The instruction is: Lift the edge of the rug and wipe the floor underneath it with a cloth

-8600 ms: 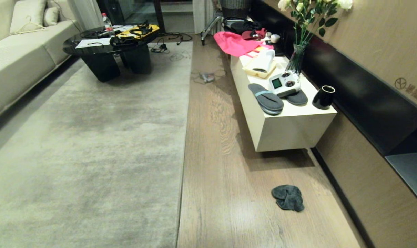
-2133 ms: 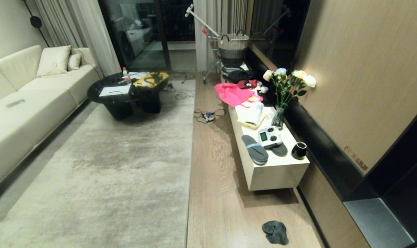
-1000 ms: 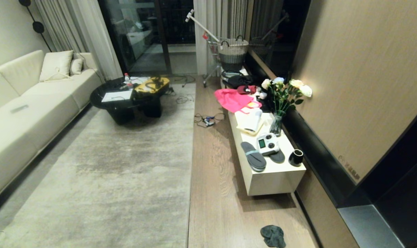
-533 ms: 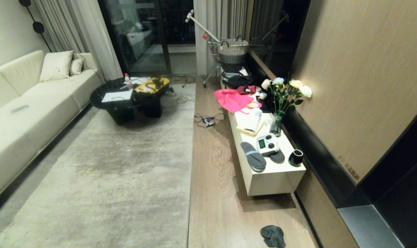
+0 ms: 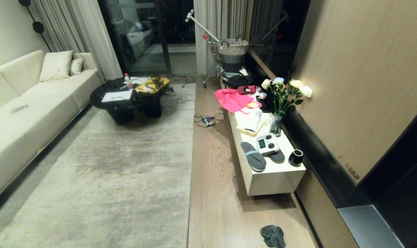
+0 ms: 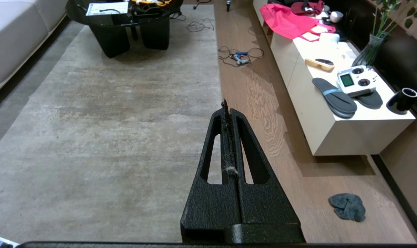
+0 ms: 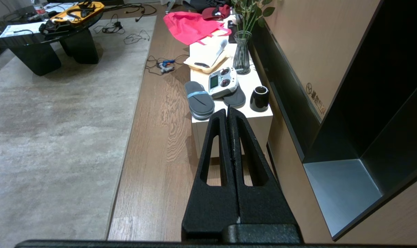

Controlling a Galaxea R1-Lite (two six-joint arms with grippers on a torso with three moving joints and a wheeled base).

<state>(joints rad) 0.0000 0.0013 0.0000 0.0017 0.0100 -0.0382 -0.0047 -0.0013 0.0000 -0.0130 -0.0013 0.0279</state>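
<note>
Head view: rug [image 5: 108, 179] flat across the left and middle, right edge straight along the bare strip of floor [image 5: 212, 193]. Cloth [image 5: 273, 236] crumpled on the floor at the near right, well apart from the rug edge, near the foot of the white low cabinet [image 5: 274, 179]. On the cabinet top, dark slippers [image 5: 253, 156], a white remote controller [image 5: 267, 144], a black cup [image 5: 295, 157], a glass vase of flowers [image 5: 277, 120] and a pink bag [image 5: 233, 100] farther off. Black coffee table [image 5: 125, 103] on the far part of the rug, cream sofa [image 5: 19, 117] along the left. Neither arm in sight here.

Left wrist view: left gripper [image 6: 226, 113] held above the rug's right edge, black fingers pressed together, holding nothing, a wisp of lint caught between them. Cloth [image 6: 347, 206] on the floor to the right, well apart.

Right wrist view: right gripper [image 7: 227, 112] held over the floor near the cabinet's near end, fingers pressed together, empty. Rug [image 7: 50, 131] to the left, flat. Cloth not visible here.
</note>
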